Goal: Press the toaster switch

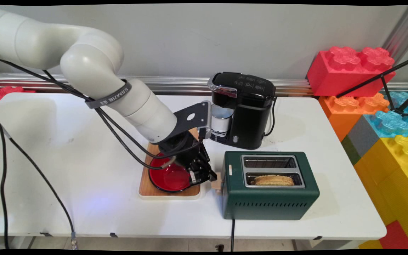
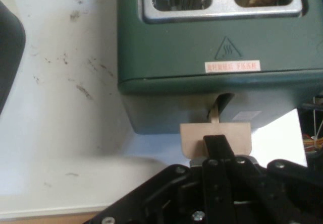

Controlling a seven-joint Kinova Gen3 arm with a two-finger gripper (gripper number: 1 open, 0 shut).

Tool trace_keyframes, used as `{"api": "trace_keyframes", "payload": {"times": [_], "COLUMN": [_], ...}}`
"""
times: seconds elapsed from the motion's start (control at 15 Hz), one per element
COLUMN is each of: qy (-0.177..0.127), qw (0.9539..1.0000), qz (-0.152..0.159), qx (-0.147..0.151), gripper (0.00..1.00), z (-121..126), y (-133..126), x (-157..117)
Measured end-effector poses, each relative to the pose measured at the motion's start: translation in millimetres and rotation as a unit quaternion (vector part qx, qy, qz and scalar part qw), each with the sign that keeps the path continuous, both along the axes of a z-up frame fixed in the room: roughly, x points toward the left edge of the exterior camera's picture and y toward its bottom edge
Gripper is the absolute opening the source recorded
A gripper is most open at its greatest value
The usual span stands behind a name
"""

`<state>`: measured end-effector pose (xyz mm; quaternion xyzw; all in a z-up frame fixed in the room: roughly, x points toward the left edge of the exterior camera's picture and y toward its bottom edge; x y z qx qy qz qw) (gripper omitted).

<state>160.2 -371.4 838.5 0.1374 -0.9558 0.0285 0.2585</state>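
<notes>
At the toaster's left end: gripper (image 1: 209, 176) against the wooden lever (image 2: 216, 135); fingers closed together
Toaster (image 1: 269, 198): green; bread slice (image 1: 273, 180) in its near slot
Coffee maker (image 1: 246, 109): black; behind toaster
Tray (image 1: 154, 193): wooden; left of toaster; holds red bowl (image 1: 168, 179)

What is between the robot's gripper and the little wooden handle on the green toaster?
Nothing visible. The gripper is right at the toaster's tan lever, with one black finger lying over it. The red bowl sits beside the gripper, not in between.
</notes>
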Motion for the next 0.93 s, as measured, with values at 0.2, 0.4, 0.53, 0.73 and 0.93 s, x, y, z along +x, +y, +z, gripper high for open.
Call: {"api": "trace_keyframes", "payload": {"times": [0.2,0.4,0.53,0.73,0.93], "qy": [0.000,0.000,0.000,0.000,-0.002], "qw": [1.0000,1.0000,1.0000,1.0000,1.0000], "qz": [-0.001,-0.003,-0.003,-0.005,-0.006], "qx": [-0.001,-0.001,-0.002,-0.003,-0.004], "gripper": [0.00,0.00,0.00,0.00,0.00], "z": [-3.1,-5.1,-6.5,-8.4,-8.6], "y": [-0.1,0.1,0.4,0.6,0.6], "x": [0.4,0.0,-0.3,-0.4,0.1]}}
